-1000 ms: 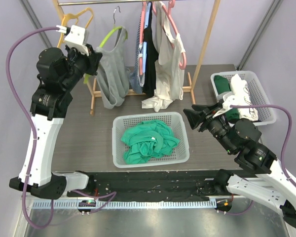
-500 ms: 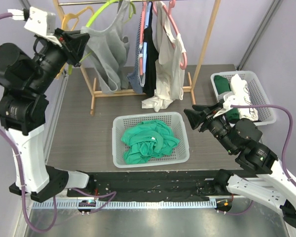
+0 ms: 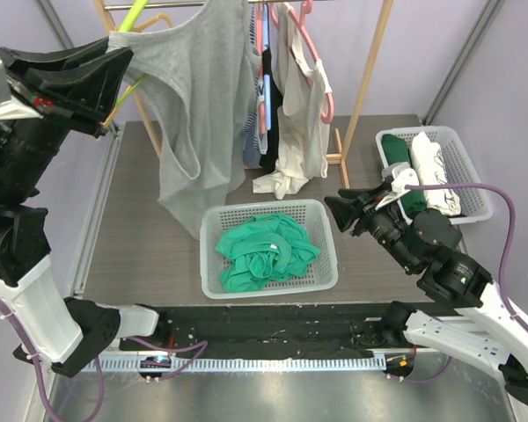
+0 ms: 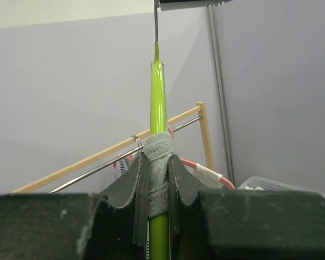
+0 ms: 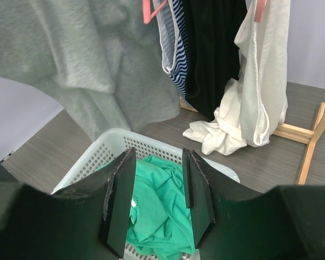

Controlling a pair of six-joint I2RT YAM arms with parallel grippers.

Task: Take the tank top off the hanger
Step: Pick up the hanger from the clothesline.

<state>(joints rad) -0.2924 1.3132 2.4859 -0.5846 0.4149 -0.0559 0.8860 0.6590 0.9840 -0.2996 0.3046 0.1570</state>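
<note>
The grey tank top (image 3: 198, 105) hangs from a lime green hanger (image 3: 134, 12) held high at the upper left, and its hem reaches down to the white basket's back left corner. My left gripper (image 3: 123, 61) is shut on the hanger. In the left wrist view its jaws (image 4: 158, 162) clamp the green bar (image 4: 157, 97) together with the grey strap (image 4: 158, 179) wrapped round it. My right gripper (image 3: 334, 207) stands open and empty by the basket's right end. The right wrist view shows the right gripper (image 5: 158, 203) over the green clothes, with the tank top (image 5: 97, 70) hanging ahead to the left.
A white basket (image 3: 327, 246) of green garments (image 3: 264, 251) sits in the middle of the table. Behind it a wooden rack (image 3: 367, 79) holds white (image 3: 304, 114), black and striped garments on pink hangers. A second basket (image 3: 475, 189) of folded clothes stands at the right.
My left arm has swung up and left, carrying the hanger and tank top away from the rack; the top now hangs spread out. My right gripper has hardly moved.
</note>
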